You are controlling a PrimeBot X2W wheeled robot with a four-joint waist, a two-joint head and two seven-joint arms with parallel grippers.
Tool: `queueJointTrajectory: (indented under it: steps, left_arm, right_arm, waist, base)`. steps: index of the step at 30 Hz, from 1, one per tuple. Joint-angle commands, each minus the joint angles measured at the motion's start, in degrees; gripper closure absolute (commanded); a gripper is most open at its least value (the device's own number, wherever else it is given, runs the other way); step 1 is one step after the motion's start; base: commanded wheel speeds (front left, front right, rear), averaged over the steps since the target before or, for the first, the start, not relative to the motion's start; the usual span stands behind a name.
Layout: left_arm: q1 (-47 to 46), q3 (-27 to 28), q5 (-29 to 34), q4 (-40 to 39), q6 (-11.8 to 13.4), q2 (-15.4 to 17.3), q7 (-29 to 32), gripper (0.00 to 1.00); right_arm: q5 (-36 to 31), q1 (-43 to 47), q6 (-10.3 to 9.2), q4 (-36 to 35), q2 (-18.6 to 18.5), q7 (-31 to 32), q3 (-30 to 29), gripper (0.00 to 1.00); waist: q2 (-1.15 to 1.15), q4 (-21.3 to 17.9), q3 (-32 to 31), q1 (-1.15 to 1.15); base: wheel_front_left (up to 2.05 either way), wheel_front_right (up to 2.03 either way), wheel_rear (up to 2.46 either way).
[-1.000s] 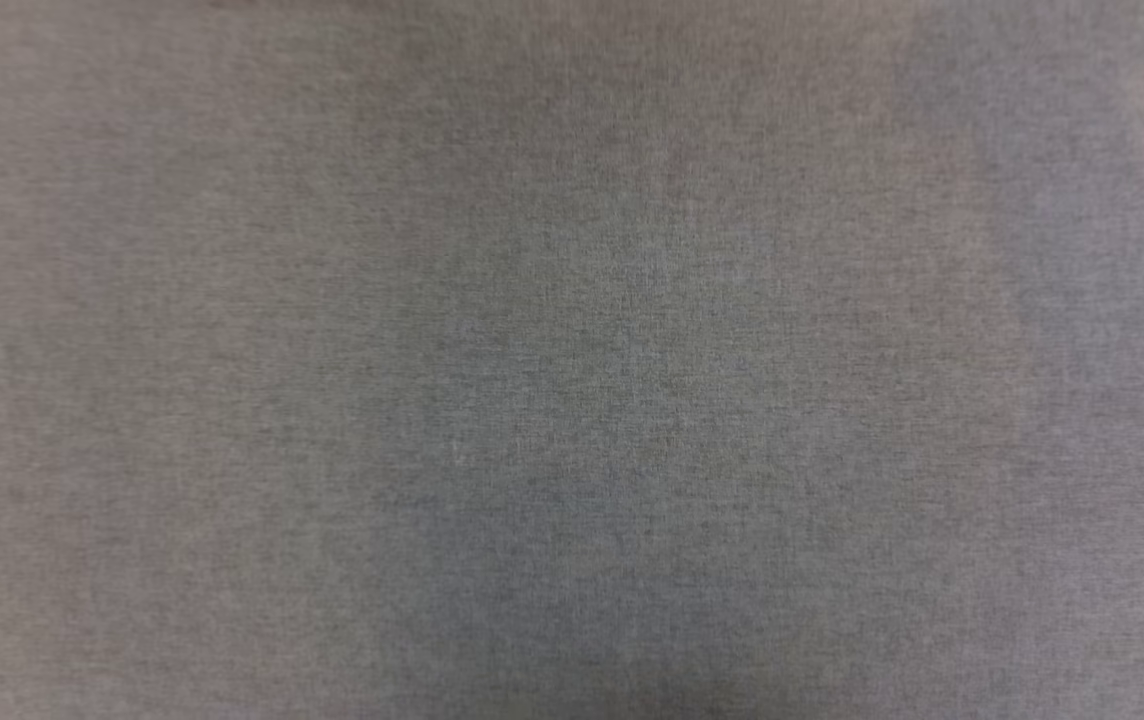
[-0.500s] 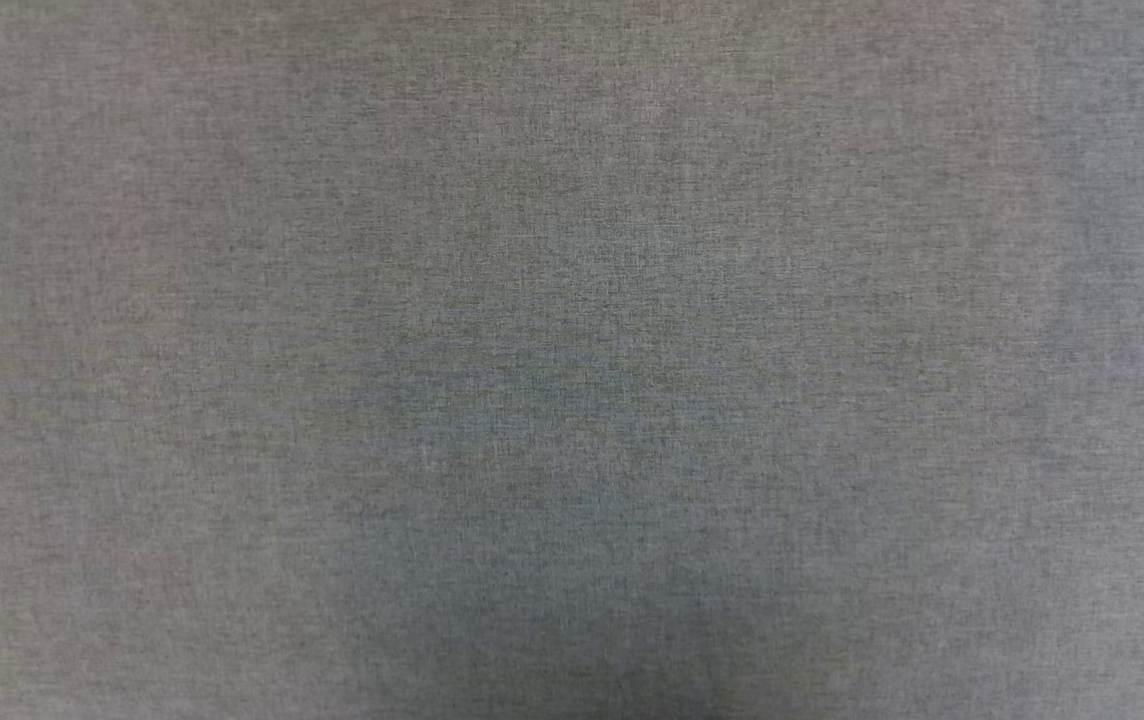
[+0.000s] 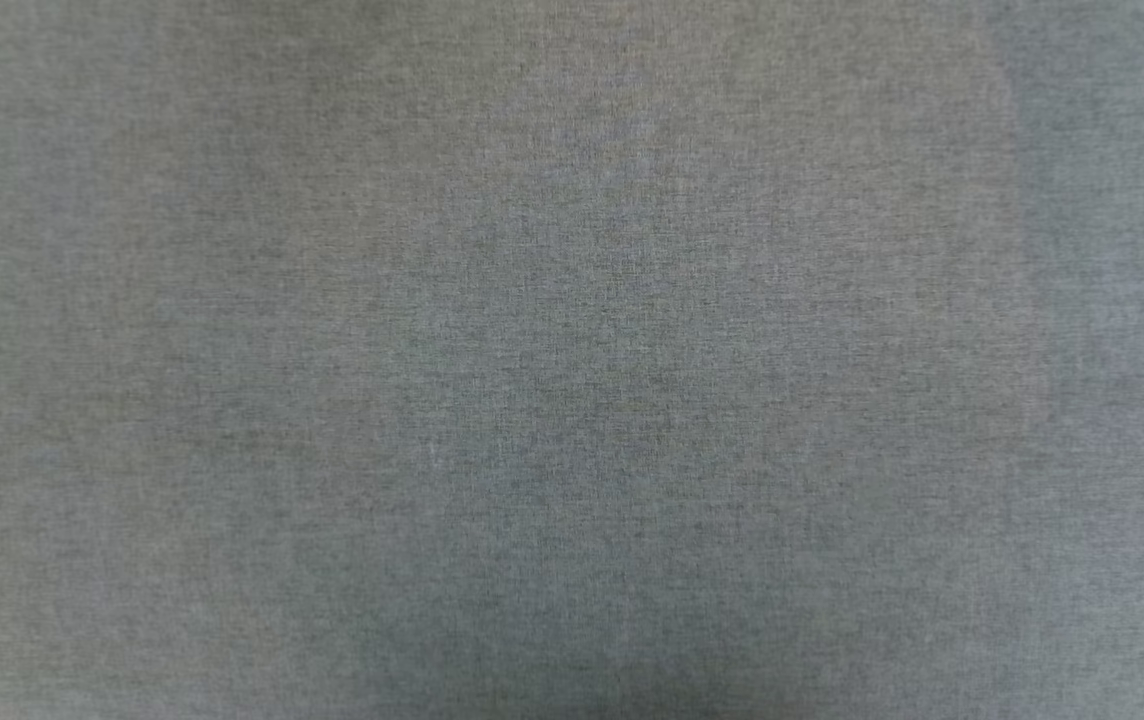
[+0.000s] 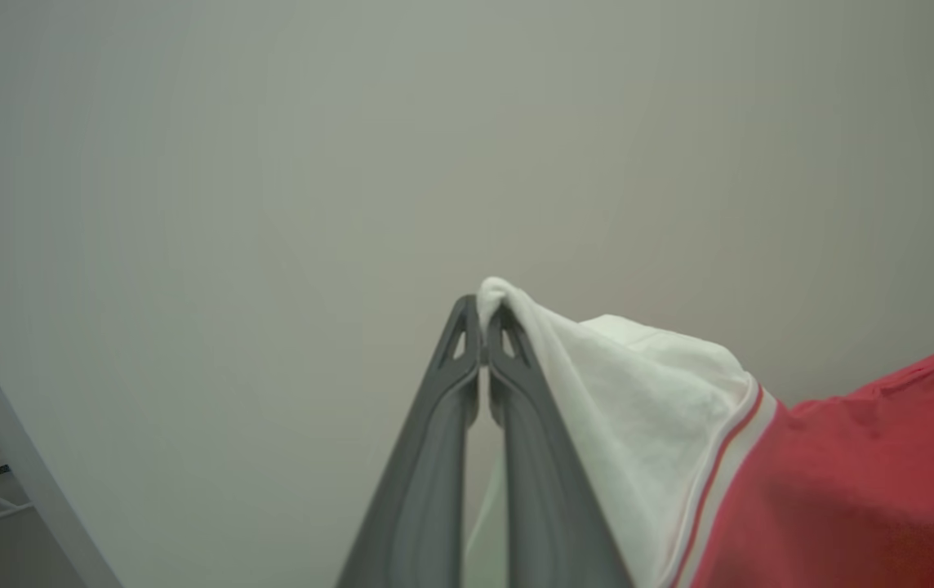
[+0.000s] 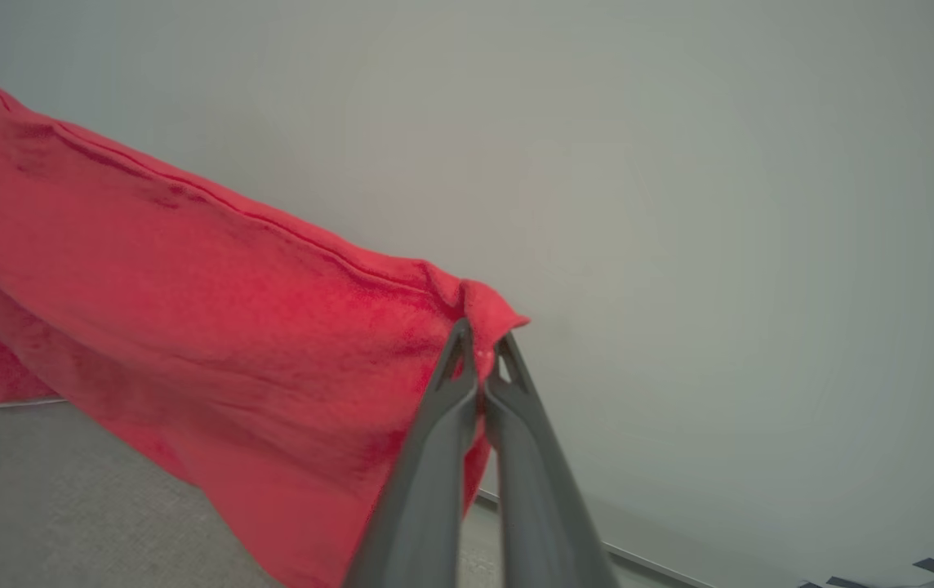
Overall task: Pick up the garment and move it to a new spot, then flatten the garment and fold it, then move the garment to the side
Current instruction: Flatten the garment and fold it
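Hanging in the air between both arms, the garment (image 5: 230,327) looks soft, light and limp. The left gripper (image 4: 483,309) pinches a white sleeve (image 4: 647,392) tip; the right gripper (image 5: 479,336) pinches a red corner. Corners seem the best holds.
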Motion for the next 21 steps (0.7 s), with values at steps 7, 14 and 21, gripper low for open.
queueJointTrajectory:
  steps: [7,14,21]
  left_arm:
    - [21.2,3.6,1.1,-8.1,0.8,-0.2,-0.3,1.00]
    - [42.3,6.0,2.4,-15.2,2.9,-0.7,-0.3,1.00]
    - [61.2,7.4,1.1,-19.5,4.7,-1.5,-0.3,1.00]
  right_arm:
    - [5.9,13.1,-0.03,-2.8,-2.2,-1.4,6.0,1.00]
    - [11.7,26.2,-0.03,-7.5,-5.8,-2.1,12.2,1.00]
    - [16.2,37.7,-0.03,-11.5,-9.1,-2.3,17.0,1.00]
  waist:
    - [0.00,1.0,-6.9,-0.01]
    - [0.00,1.3,-13.9,-0.01]
    - [0.00,1.5,-20.4,-0.01]
  base:
    - [0.00,0.00,0.00]
    - [0.00,0.00,0.00]
    - [0.00,0.00,0.00]
